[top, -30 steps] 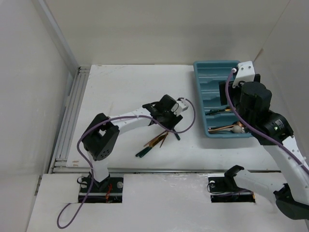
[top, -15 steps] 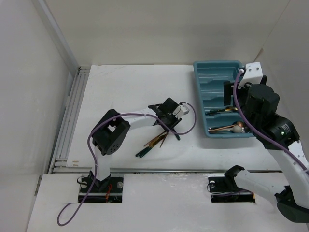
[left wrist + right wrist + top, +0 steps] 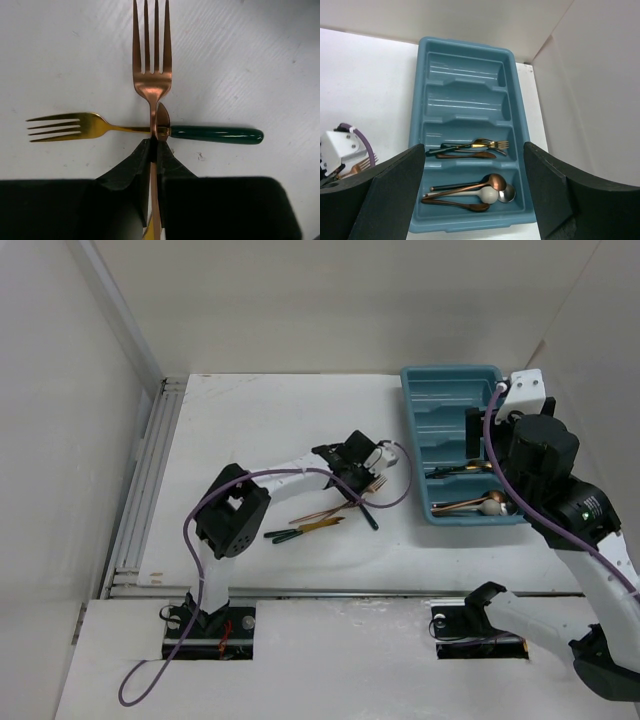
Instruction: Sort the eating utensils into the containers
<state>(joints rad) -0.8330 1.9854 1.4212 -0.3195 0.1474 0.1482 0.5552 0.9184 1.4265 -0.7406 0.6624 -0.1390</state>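
White tabletop [image 3: 250,60], gold fork [image 3: 65,126] crosswise under copper fork [image 3: 151,65]

Top cam sits high up behind the near edge of the table [image 3: 250,420], looking down on all of it, with the teal tray [image 3: 445,370] at far right. Right wrist cam hangs over the tray's near end, facing along it, fairly close, so those two share the tray. Left wrist cam is well left of the tray, nose right down on a copper fork [image 3: 151,75].
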